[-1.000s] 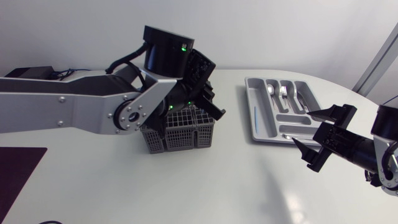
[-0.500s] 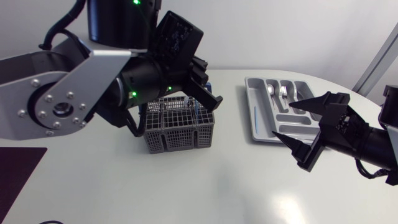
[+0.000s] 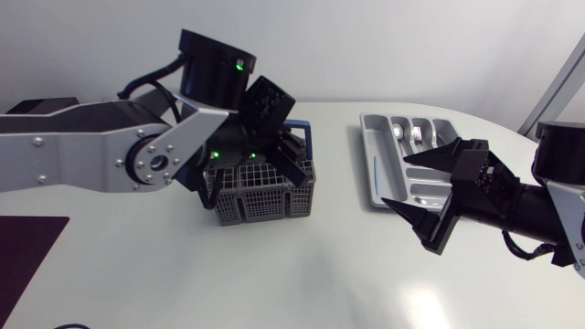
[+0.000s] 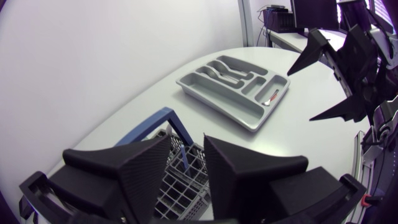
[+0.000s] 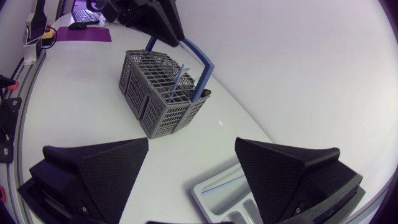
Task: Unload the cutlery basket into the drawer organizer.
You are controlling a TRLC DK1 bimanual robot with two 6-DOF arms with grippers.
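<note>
The grey mesh cutlery basket (image 3: 263, 194) with its blue handle (image 3: 306, 139) stands mid-table. My left gripper (image 3: 291, 161) hangs right over it, fingers a little apart and nothing seen between them; the left wrist view shows the basket (image 4: 180, 183) through the gap of the gripper (image 4: 186, 140). A thin light-blue piece (image 5: 176, 84) stands inside the basket (image 5: 163, 93). The grey drawer organizer (image 3: 377, 196) lies to the right and holds a spoon, a fork and a thin blue piece (image 3: 375, 174). My right gripper (image 3: 395, 182) is wide open at the organizer's near edge.
A dark mat (image 3: 27, 251) lies at the table's near left corner. Open tabletop stretches between the basket and the organizer (image 4: 233, 90). My right arm's fingers (image 4: 317, 50) show beyond the organizer in the left wrist view.
My left arm rose above the basket, then came back down onto it, and its fingers parted. The right gripper moved left, closer to the organizer's near edge.
</note>
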